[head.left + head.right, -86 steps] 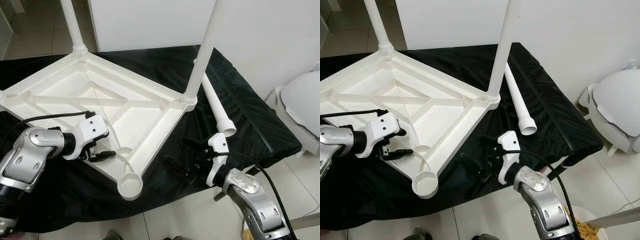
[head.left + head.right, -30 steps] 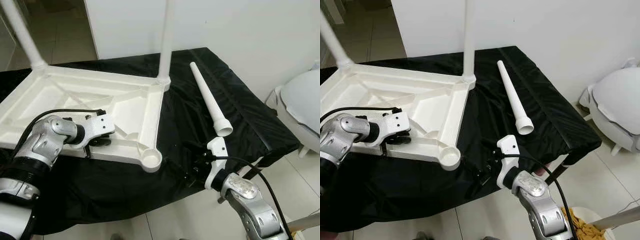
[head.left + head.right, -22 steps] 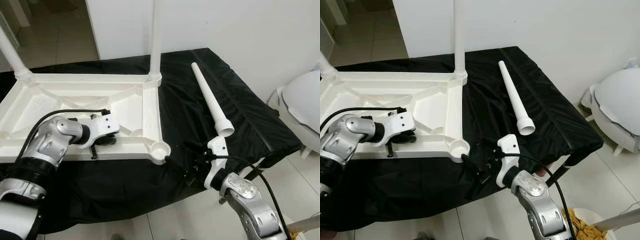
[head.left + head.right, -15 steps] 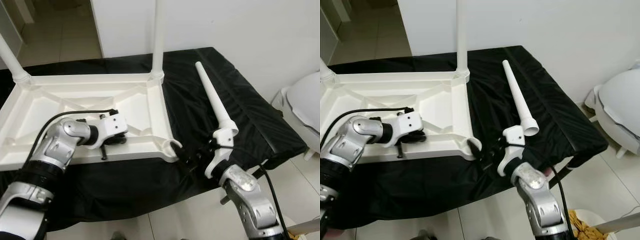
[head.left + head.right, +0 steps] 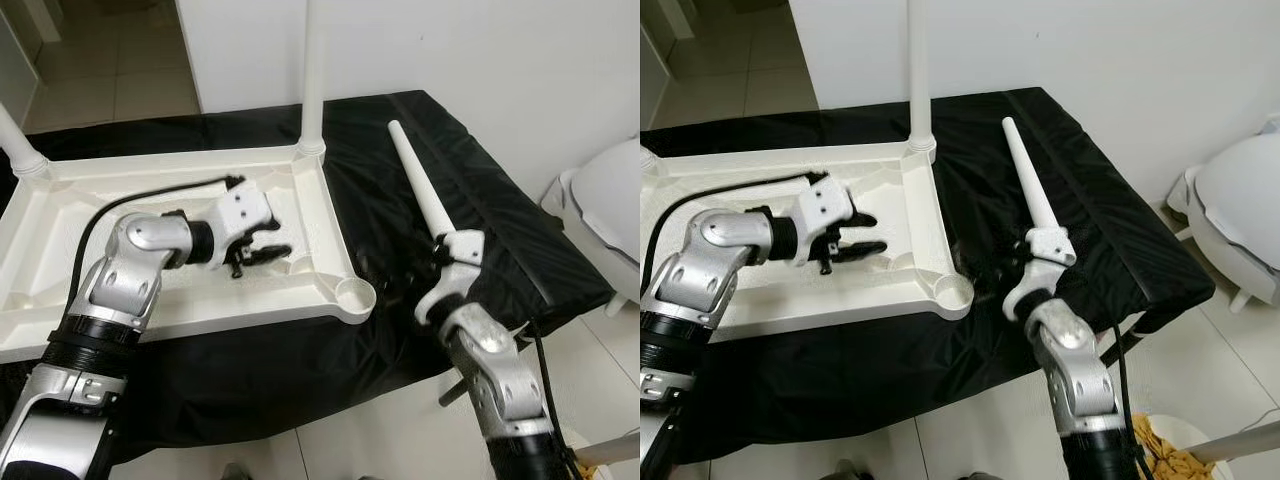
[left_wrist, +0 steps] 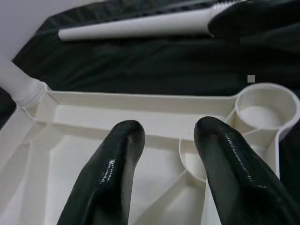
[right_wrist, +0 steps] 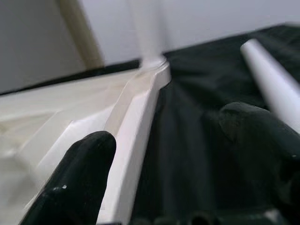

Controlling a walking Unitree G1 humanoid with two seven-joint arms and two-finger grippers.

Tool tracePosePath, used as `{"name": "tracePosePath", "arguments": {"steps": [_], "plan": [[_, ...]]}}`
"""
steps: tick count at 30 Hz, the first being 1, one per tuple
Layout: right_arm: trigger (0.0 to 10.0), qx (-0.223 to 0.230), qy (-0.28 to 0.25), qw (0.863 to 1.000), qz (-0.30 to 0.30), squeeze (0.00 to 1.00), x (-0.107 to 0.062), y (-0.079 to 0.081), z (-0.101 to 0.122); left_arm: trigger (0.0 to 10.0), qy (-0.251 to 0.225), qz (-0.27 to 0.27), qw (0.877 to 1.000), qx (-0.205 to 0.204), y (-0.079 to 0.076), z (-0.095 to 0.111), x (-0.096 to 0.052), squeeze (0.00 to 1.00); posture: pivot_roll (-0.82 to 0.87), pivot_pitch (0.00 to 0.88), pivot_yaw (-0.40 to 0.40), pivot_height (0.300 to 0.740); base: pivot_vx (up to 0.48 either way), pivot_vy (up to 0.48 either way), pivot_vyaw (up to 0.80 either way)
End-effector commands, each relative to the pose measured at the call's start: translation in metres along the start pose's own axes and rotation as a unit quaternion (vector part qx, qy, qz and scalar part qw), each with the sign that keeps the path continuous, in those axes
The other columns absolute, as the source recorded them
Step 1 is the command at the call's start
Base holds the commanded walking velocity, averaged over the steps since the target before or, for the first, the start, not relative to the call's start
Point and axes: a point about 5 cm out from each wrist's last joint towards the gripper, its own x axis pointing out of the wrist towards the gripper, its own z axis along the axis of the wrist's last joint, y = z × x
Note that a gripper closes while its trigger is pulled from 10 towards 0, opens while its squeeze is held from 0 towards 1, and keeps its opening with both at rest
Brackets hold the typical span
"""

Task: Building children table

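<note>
Child's table: we see a white moulded plastic top lying upside down on the black-draped tabletop, its underside a shallow tray crossed by raised ribs.
Fitted legs: one white tube rises from the corner at about 12 o'clock, another from the corner at about 10 o'clock.
Empty socket: we note a round open cup at the near corner, toward 5 o'clock of the frame.
Loose leg: a long white tapered tube lies on the black cloth to the right of the frame, its narrow tip toward 12 o'clock and its flared end toward 5 o'clock, apart from the frame.
Left tool: our left tool sits over the ribbed underside, inside the frame's walls, fingers pointing toward 3 o'clock; the two black fingers are spread apart and grip nothing.
Left wrist view: between the spread fingers we see a rib junction, the empty socket beyond them, and the loose leg across the cloth further off.
Right tool: our right tool is over the black cloth between the frame's right wall and the loose leg, near the flared end; its fingers stand wide apart, empty.
Right wrist view: we see the frame's wall running away to the fitted leg, with the loose leg on the other side.
Beside the tabletop: a white rounded object stands on the tiled floor at about 3 o'clock.
</note>
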Motion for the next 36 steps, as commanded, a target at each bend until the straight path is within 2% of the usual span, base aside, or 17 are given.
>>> {"name": "tracePosePath", "arguments": {"steps": [1,2,3,6,7,8,10,11,13,14,16,19,22,25,29,32,36], "plan": [[10.0,-0.014,0.009,0.998,-0.058,1.0,0.003,-0.016,-0.004,10.0,-0.005,0.092,0.995,-0.039,0.008,0.002,0.0,0.0,-0.07,0.08,0.01,0.74,0.0,0.0,0.0],[10.0,-0.014,0.009,0.998,-0.058,1.0,0.003,-0.016,-0.004,10.0,-0.005,0.092,0.995,-0.039,0.008,0.002,0.0,0.0,-0.07,0.08,0.01,0.74,0.0,0.0,0.0],[10.0,-0.028,0.012,0.994,-0.104,0.19,0.009,-0.029,-0.002,10.0,-0.009,0.125,0.989,-0.075,0.008,0.0,0.003,0.0,-0.07,0.08,0.006,0.74,0.0,0.0,0.0],[10.0,-0.041,0.014,0.992,-0.121,0.19,0.012,-0.034,-0.002,10.0,-0.015,0.138,0.987,-0.086,0.006,-0.001,0.004,0.0,-0.07,0.08,0.006,0.74,0.0,0.0,0.0],[10.0,-0.044,0.014,0.991,-0.123,0.0,0.012,-0.035,-0.002,10.0,-0.016,0.14,0.986,-0.088,0.005,0.0,0.005,0.0,-0.07,0.08,0.006,0.74,0.0,0.0,0.0],[10.0,-0.044,0.014,0.991,-0.123,0.0,0.012,-0.035,-0.002,10.0,-0.016,0.14,0.986,-0.088,0.005,0.0,0.005,0.0,-0.07,0.08,0.006,0.74,0.0,0.0,0.0],[10.0,-0.044,0.027,0.986,-0.158,0.0,0.017,-0.043,-0.002,10.0,-0.025,0.156,0.98,-0.124,-0.002,-0.001,0.012,0.0,-0.06,0.082,0.001,0.74,0.0,0.0,0.0],[10.0,-0.044,0.027,0.986,-0.158,0.0,0.017,-0.043,-0.002,10.0,-0.025,0.156,0.98,-0.124,-0.002,-0.001,0.012,0.0,-0.06,0.082,0.001,0.74,0.0,0.0,0.0],[10.0,-0.046,0.037,0.979,-0.196,0.0,0.024,-0.053,-0.003,10.0,-0.032,0.18,0.97,-0.161,-0.009,-0.001,0.02,0.0,-0.06,0.083,-0.001,0.74,0.0,0.0,0.0],[10.0,-0.046,0.037,0.979,-0.196,0.0,0.024,-0.053,-0.003,10.0,-0.032,0.18,0.97,-0.161,-0.009,-0.001,0.02,0.0,-0.06,0.083,-0.001,0.74,0.0,0.0,0.0],[10.0,-0.05,0.039,0.977,-0.205,0.0,0.03,-0.059,0.0,10.0,-0.041,0.201,0.961,-0.187,-0.013,0.002,0.027,0.0,-0.06,0.087,-0.007,0.74,0.0,0.0,0.0],[10.0,-0.052,0.041,0.976,-0.208,0.0,0.035,-0.063,0.001,10.0,-0.039,0.211,0.957,-0.194,-0.017,0.003,0.032,0.0,-0.06,0.091,-0.013,0.74,0.0,0.0,0.0],[10.0,-0.047,0.046,0.976,-0.21,0.0,0.041,-0.068,0.002,10.0,-0.014,0.225,0.958,-0.178,-0.022,-0.001,0.038,0.0,-0.06,0.092,-0.018,0.74,0.0,0.0,0.0],[10.0,-0.043,0.048,0.975,-0.214,0.0,0.044,-0.072,0.003,10.0,-0.013,0.218,0.959,-0.184,-0.026,-0.001,0.043,0.0,-0.06,0.096,-0.023,0.74,0.0,0.0,0.0],[10.0,-0.013,0.071,0.972,-0.225,0.0,0.055,-0.086,0.004,10.0,-0.056,0.197,0.958,-0.203,-0.041,0.017,0.051,0.0,-0.05,0.11,-0.033,0.74,0.0,0.0,0.0],[10.0,-0.003,0.084,0.971,-0.224,0.0,0.056,-0.087,0.001,10.0,-0.059,0.192,0.959,-0.202,-0.044,0.021,0.051,0.0,-0.05,0.114,-0.036,0.74,0.0,0.0,0.0],[10.0,0.032,0.137,0.966,-0.218,0.0,0.06,-0.09,-0.012,10.0,-0.06,0.174,0.965,-0.186,-0.054,0.033,0.054,0.0,-0.04,0.127,-0.042,0.74,0.0,0.0,0.0]]}}
